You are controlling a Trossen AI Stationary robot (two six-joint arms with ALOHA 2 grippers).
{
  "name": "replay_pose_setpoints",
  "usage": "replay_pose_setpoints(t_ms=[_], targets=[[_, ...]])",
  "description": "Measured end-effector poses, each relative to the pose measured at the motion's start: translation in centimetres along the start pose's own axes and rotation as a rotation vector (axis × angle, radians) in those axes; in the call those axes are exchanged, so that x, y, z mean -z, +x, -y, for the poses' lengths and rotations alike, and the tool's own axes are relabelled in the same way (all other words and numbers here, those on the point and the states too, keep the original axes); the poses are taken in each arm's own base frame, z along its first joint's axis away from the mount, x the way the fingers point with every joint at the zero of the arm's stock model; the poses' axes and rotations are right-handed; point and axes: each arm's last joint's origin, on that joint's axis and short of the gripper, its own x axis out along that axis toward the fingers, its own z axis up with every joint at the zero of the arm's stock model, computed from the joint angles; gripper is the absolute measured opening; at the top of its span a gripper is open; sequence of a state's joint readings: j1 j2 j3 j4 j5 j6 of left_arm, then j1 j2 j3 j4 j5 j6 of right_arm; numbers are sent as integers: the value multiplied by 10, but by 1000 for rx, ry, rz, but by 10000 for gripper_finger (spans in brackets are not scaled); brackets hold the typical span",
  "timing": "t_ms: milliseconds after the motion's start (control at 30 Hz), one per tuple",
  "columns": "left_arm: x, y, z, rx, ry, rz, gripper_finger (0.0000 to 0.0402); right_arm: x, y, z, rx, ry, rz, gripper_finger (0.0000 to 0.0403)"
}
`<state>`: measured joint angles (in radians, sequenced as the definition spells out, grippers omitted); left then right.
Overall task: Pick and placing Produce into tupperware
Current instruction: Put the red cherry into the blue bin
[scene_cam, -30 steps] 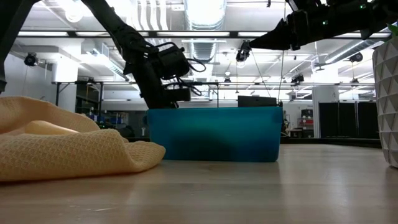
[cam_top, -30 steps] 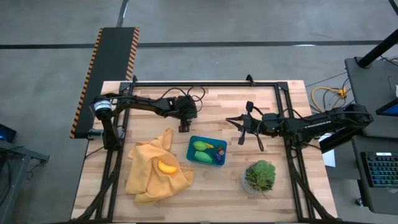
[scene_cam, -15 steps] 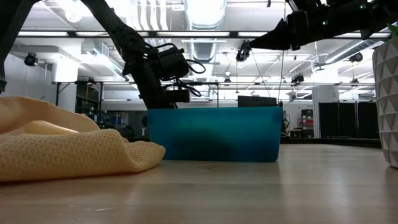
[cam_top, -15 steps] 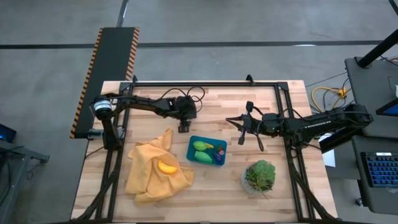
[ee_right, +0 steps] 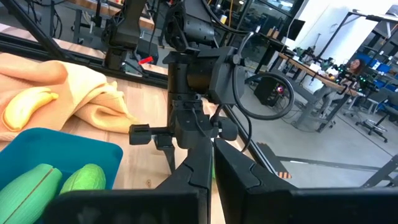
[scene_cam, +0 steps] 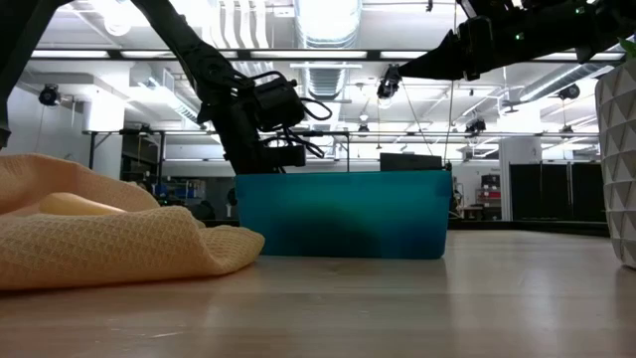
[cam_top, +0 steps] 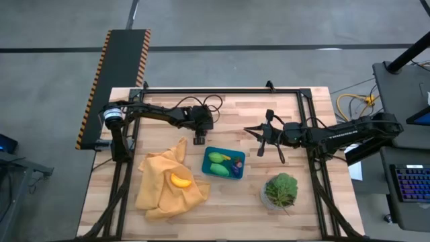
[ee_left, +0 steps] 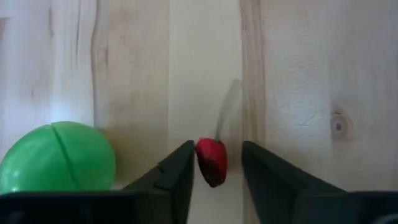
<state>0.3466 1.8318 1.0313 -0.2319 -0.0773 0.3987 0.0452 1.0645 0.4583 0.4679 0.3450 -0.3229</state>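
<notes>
Wood-plank table (cam_top: 168,111) inside a black frame, concrete floor all around, workshop ceiling lights behind in the low view; the blue tub (cam_top: 224,162) sits near table centre, already carrying two green pieces (cam_top: 217,163) and a few small bits at its 3 o'clock end, so part of the sorting looks done. Left gripper (ee_left: 214,165) is down at the table just off the tub's 11 o'clock corner, fingers narrowed around a small red piece (ee_left: 211,161), which sits between the tips and touches one of them — a full clamp cannot be confirmed, likely mid-squeeze. Green ball (ee_left: 57,157) lies just beside at its 9 o'clock in the wrist view, untouched, presumably next in line. Yellow-orange fruit (cam_top: 179,179) rests in the folds of the mustard cloth (cam_top: 161,188) at the tub's 8 o'clock, well apart from either arm. Right gripper (cam_top: 251,130) hangs above the table at the tub's 1 o'clock, fingers pressed together on nothing, parked clear so the left arm has room. Potted plant (cam_top: 281,189) stands at 4 o'clock, not part of the job
</notes>
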Motion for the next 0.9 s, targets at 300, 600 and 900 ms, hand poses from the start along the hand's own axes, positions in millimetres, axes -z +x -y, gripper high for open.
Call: replay_pose_setpoints(t_ms=[300, 600, 900], targets=[[0, 1, 0, -7, 1, 1, 10, 0, 0, 0, 0, -2, 0, 9], [-1, -3, -2, -18, 6, 1, 9, 0, 0, 0, 0, 0, 0, 9], [-11, -24, -8, -49, -2, 66, 9, 0, 0, 0, 1, 2, 4, 9]])
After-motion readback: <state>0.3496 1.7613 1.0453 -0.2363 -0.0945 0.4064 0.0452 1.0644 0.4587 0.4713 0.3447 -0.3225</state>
